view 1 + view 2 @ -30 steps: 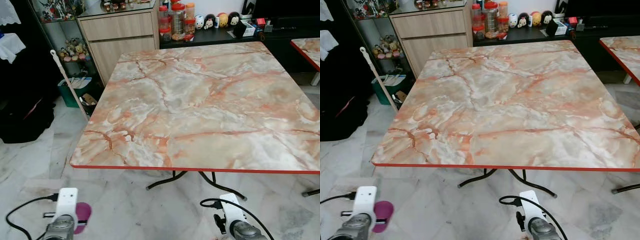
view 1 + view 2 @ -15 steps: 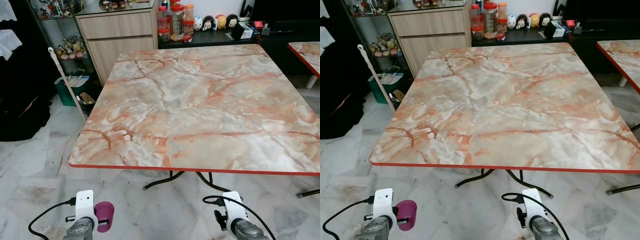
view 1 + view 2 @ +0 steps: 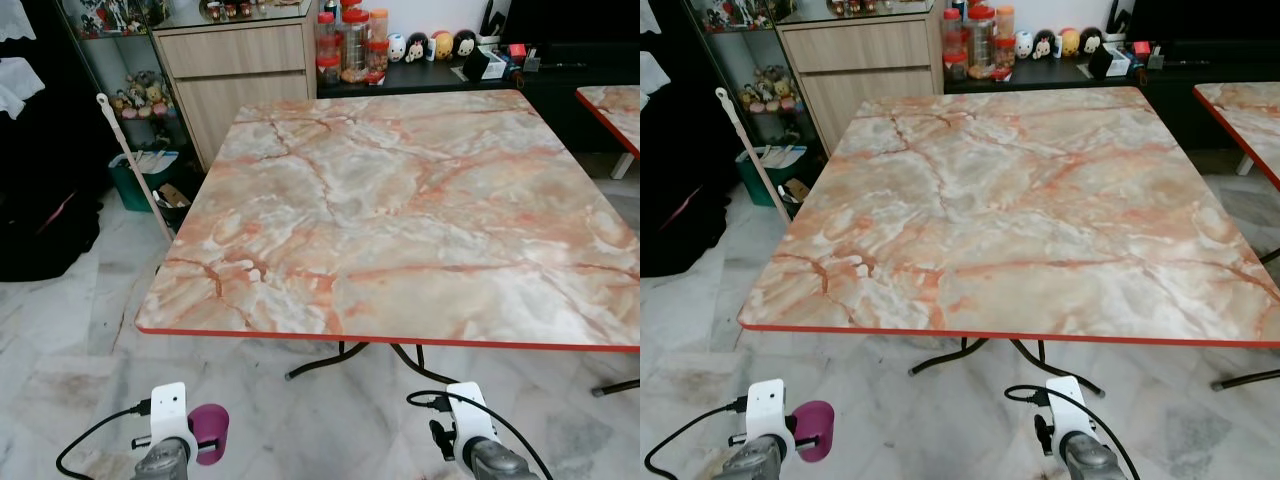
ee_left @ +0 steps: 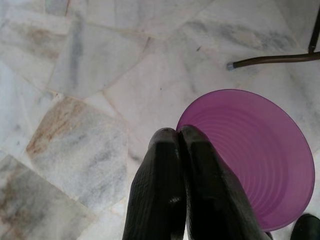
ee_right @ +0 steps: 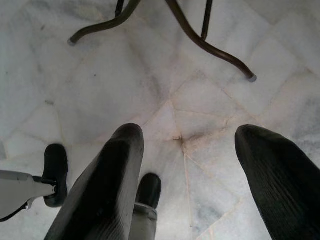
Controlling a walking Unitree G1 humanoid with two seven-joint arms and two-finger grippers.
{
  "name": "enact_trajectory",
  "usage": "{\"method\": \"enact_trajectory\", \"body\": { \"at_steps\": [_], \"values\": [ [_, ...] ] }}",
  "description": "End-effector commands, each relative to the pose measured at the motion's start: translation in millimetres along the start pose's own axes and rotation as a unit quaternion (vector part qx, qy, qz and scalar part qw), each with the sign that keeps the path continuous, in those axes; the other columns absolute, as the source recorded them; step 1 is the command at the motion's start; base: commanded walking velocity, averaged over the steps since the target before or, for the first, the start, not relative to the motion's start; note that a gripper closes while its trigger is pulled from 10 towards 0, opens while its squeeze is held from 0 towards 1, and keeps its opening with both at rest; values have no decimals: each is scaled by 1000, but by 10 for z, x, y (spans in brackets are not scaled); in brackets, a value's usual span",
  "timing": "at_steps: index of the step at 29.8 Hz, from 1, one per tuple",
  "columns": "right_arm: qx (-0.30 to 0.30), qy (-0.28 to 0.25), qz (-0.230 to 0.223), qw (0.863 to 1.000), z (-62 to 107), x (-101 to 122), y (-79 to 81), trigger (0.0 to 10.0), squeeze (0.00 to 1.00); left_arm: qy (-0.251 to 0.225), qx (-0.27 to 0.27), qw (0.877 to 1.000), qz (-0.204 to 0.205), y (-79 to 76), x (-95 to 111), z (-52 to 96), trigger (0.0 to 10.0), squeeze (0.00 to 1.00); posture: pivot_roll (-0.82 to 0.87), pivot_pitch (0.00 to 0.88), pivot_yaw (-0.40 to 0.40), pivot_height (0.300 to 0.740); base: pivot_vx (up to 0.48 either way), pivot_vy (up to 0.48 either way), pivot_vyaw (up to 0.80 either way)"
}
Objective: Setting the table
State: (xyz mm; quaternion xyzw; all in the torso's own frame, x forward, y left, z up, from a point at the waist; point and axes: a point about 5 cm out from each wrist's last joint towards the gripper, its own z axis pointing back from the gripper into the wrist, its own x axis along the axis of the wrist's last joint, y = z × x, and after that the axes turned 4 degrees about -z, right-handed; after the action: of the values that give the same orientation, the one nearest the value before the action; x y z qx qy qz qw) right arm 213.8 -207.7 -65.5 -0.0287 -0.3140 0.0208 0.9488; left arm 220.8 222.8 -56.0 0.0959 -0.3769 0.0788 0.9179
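Left eye view: at the far left, dark clothing point(image 3: 45, 215) is seen hanging beside a glass shelf of figurines point(image 3: 140, 100), and a white-handled stick point(image 3: 135, 165) is leaned by a green bin point(image 3: 145, 180). Low at the left, the left gripper point(image 4: 175, 150) is held below the table's near edge, over the marble floor point(image 3: 60, 330); its black fingers point(image 4: 155, 190) are pressed together on the rim of a purple cup point(image 4: 260, 160), which is thus carried off the table, its mouth turned toward the wrist camera. The marbled table point(image 3: 420, 210) with a red edge is seen ahead, with a wooden cabinet point(image 3: 235, 70) and jars point(image 3: 350, 40) behind it. Curved black table legs point(image 5: 200, 40) are seen on the floor. Low at the right, the right gripper point(image 5: 185, 150) is held with its fingers point(image 5: 110, 175) spread apart, nothing between them.
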Motion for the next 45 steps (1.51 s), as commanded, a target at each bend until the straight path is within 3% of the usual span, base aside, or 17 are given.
{"method": "enact_trajectory", "body": {
  "at_steps": [1,20,24,31,45],
  "values": [
    [-7,5,3,1000,4,-1,-47,10000,0,3,0,1000,-4,-10,-27,5,10000,0,-83,0,77,740,0,-480,-788],
    [-7,1,-2,1000,6,-5,-50,10000,0,9,-1,1000,-15,-13,-59,11,10000,0,-87,0,78,740,0,-480,-83],
    [-12,-2,15,1000,7,6,-60,10000,0,11,-2,1000,-18,-16,-67,13,10000,0,-88,0,78,740,0,-420,0],
    [-4,1,21,1000,8,0,-55,10000,0,12,-6,1000,-23,-32,-80,16,10000,0,-89,0,78,740,0,-359,688],
    [-7,5,22,1000,9,-19,-56,10000,0,13,-11,999,-28,-46,-94,20,10000,0,-96,0,81,740,0,-335,0]
  ]
}}
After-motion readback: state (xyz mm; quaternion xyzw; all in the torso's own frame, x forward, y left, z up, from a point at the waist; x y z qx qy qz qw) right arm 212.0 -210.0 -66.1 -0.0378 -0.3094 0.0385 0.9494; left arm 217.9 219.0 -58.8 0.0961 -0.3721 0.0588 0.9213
